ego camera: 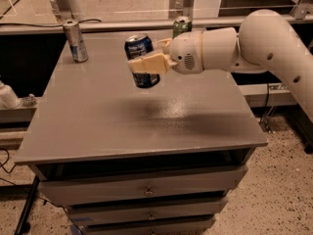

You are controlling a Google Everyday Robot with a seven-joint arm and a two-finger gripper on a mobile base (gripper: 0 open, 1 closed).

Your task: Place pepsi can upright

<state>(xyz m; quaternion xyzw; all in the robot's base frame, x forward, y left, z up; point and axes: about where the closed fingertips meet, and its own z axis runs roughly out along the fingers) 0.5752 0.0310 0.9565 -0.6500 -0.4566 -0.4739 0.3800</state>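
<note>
The pepsi can (141, 58), dark blue with a silver top, is held nearly upright above the middle of the grey table (98, 126), tilted slightly. My gripper (144, 62) comes in from the right on a white arm and is shut on the pepsi can, with one cream finger (148, 64) across its front. The can's lower end hangs a little above the tabletop.
A slim silver-and-blue can (76, 40) stands upright at the table's back left corner. A green can (182, 26) stands at the back edge behind my arm. Drawers sit below the tabletop. A white bottle (7, 94) is off the table's left side.
</note>
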